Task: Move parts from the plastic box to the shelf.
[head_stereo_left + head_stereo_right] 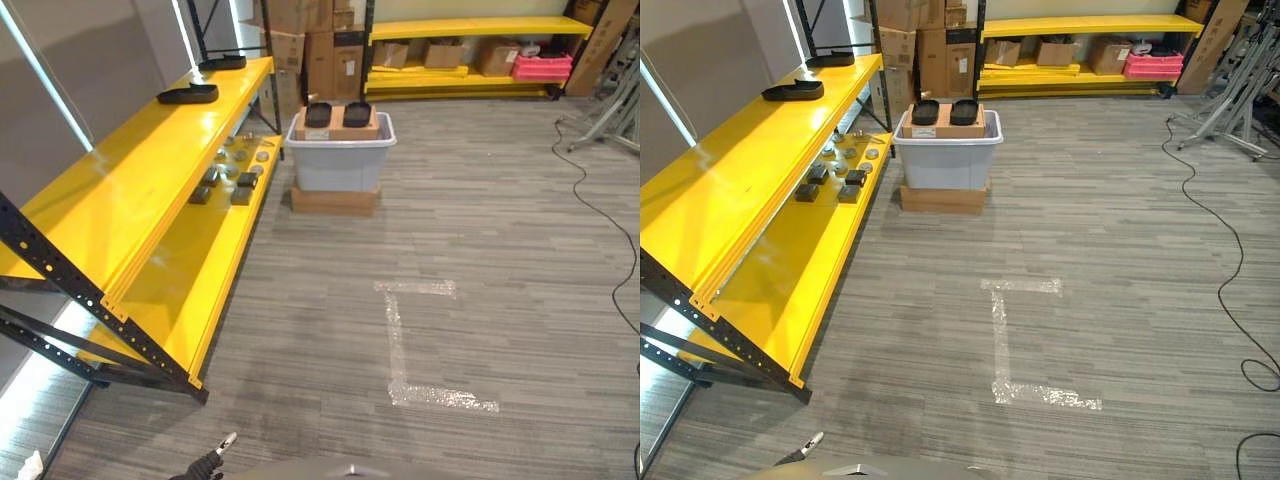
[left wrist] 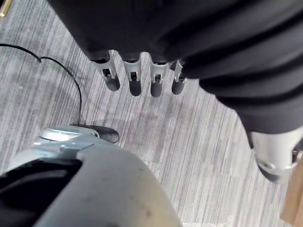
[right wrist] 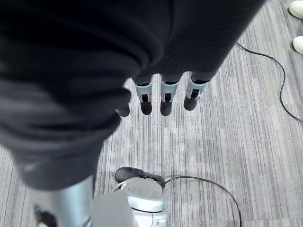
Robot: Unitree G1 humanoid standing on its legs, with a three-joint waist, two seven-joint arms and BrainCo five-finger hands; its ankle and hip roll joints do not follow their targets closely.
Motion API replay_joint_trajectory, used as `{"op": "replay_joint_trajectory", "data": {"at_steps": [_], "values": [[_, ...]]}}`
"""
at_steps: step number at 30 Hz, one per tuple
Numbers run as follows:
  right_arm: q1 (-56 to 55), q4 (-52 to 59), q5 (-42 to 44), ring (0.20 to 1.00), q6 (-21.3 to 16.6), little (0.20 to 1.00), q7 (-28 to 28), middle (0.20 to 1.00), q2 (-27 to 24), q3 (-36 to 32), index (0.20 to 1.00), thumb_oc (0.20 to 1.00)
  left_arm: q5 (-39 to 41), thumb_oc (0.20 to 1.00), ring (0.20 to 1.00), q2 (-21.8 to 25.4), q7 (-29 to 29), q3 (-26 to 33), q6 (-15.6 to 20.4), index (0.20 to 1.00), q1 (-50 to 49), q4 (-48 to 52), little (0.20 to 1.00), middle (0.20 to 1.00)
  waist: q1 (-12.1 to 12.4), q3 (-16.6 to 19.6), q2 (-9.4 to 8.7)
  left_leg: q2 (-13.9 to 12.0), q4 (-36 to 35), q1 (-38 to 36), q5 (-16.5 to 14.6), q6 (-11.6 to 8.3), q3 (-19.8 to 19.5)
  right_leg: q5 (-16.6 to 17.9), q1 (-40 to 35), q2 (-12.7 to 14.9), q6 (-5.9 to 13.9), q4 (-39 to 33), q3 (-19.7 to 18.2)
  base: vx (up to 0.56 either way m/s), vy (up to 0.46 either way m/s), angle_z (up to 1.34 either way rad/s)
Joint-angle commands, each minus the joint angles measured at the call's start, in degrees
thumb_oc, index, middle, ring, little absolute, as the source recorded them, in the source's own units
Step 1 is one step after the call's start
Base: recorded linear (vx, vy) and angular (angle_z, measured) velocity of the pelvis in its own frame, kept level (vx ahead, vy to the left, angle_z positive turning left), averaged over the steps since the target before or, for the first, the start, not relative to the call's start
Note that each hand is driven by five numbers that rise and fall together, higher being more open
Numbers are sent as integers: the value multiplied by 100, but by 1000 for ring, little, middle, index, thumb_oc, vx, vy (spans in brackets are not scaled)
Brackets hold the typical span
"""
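A grey plastic box (image 1: 340,165) stands on a flat cardboard base on the carpet, beside the far end of the long yellow shelf (image 1: 130,190). A cardboard piece lies across its top with two black parts (image 1: 318,113) (image 1: 357,112) on it. Two more black parts (image 1: 188,94) (image 1: 222,62) rest on the shelf's upper board. Several small parts (image 1: 235,178) lie on its lower board. My left hand (image 2: 135,85) hangs over the carpet, far from the box, with straight fingers and nothing in it. My right hand (image 3: 165,100) hangs the same way, open and holding nothing.
A squared C of pale tape (image 1: 400,345) marks the carpet ahead. Stacked cardboard boxes (image 1: 320,50), another yellow shelf (image 1: 470,30) and a pink crate (image 1: 542,67) line the back wall. A metal stand (image 1: 612,120) is at the right. A person's white shoes (image 3: 298,45) are near my right side.
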State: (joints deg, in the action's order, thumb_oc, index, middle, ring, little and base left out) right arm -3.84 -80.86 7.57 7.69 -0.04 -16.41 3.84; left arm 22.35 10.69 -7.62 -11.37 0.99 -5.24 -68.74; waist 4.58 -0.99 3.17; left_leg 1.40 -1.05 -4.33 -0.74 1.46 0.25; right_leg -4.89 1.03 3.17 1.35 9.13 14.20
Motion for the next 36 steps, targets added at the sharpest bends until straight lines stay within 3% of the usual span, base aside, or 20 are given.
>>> {"op": "replay_joint_trajectory", "data": {"at_steps": [1, 17, 28, 31, 36], "values": [[257, -394, 172, 1000, 38, 1000, -121, 1000, 85, 76, 1000, 1000, -196, 1000, 1000, 58, 258, 229, -69, 1000, 313, -276, 1000, 1000, 60, -59, -251, 56, -238, 12, -34, -195, 214, 721, -689, 254, 671, -1335, -86, 0, 0, 0], [263, -341, 62, 1000, 15, 1000, -182, 1000, 117, 182, 1000, 1000, -381, 1000, 1000, 33, 534, 165, -424, 1000, 385, -425, 1000, 1000, -9, -68, -236, 53, -245, -28, -49, -196, 272, 712, -692, 263, 673, -1313, -119, 0, 0, 0], [279, -343, 296, 1000, -316, 1000, -285, 1000, 116, 167, 1000, 1000, -204, 1000, 1000, 13, 566, 176, -197, 1000, 413, -371, 1000, 1000, 0, -83, -247, 51, -188, -16, -74, -189, 284, 731, -693, 286, 681, -1310, -137, 3, 0, 0], [346, -254, 731, 1000, -706, 1000, -255, 1000, 50, 2, 1000, 1000, 96, 1000, 1000, 22, 504, 207, 47, 1000, 473, -262, 1000, 1000, -1, -52, -249, 67, -212, -58, -79, -179, 277, 737, -718, 294, 694, -1308, -148, 46, 9, -2], [456, -115, 1064, 1000, -698, 1000, -147, 1000, -49, -146, 1000, 1000, 250, 1000, 1000, 67, 516, 211, 58, 1000, 545, -126, 1000, 1000, 21, -34, -280, 97, -52, -24, -157, -147, 252, 733, -714, 323, 701, -1257, -216, 75, 36, -5]]}}
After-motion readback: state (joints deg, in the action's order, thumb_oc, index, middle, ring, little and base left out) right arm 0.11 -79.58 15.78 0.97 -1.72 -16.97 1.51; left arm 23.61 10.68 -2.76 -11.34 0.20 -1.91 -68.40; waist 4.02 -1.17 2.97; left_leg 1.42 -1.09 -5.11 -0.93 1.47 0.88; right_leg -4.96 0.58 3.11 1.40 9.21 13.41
